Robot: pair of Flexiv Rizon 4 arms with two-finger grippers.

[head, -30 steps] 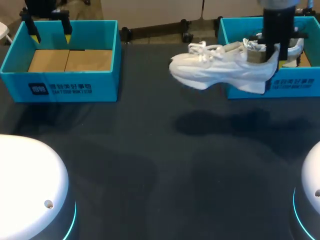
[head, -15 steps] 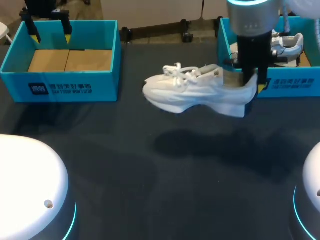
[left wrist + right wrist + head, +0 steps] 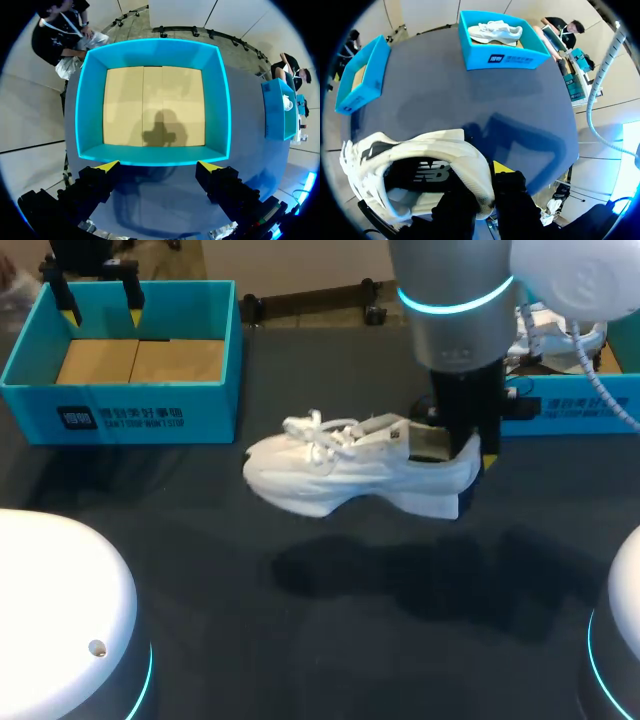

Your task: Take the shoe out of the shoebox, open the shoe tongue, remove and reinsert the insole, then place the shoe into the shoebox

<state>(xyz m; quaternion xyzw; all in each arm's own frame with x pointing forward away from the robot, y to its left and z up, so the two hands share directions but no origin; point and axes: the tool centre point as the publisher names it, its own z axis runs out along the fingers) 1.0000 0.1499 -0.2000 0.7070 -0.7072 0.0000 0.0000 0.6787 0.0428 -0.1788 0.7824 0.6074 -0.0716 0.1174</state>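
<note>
Nearest the robot, the dark matte tabletop (image 3: 200, 570) carries only a broad soft shadow (image 3: 400, 580) cast at mid-table. Above that shadow a white lace-up sneaker with a chunky sole (image 3: 350, 472) hangs clear of the surface, sole down and roughly level, with its toe towards the robot's left and its heel towards the right. Its laces lie loose across the top. The right claw (image 3: 465, 455) is clenched on the heel. The right wrist view shows the padded heel collar pinched between the two black fingers, one inside the shoe opening and one behind the heel, with a yellow tip visible on the outer side. The right arm descends steeply onto the shoe from the far right. Beyond it, at the far right edge, stands a turquoise cardboard shoebox without a lid (image 3: 570, 410), and a second white sneaker (image 3: 495, 31) lies inside it. At the far left stands a matching turquoise open shoebox (image 3: 120, 410), well apart from the held shoe, with a bare tan cardboard floor. The left claw (image 3: 158, 167) hovers over that box's far rim, released, with its yellow-tipped fingers spread wide and nothing between them.
</note>
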